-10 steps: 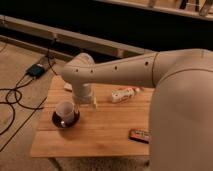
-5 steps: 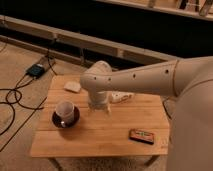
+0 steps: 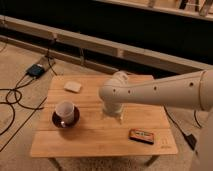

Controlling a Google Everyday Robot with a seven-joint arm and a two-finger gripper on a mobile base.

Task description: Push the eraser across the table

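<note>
The eraser, a small flat dark block with an orange-brown top, lies near the front right of the light wooden table. My white arm reaches in from the right across the table. My gripper hangs down from the wrist over the middle of the table, to the left of and a little behind the eraser, apart from it.
A white cup on a dark saucer stands at the table's left. A pale square pad lies at the back left. Cables and a small box lie on the floor to the left.
My arm has swung to the right across the table, from beside the cup toward the middle. The white tube-like package is now hidden behind the arm. The eraser has not moved.
</note>
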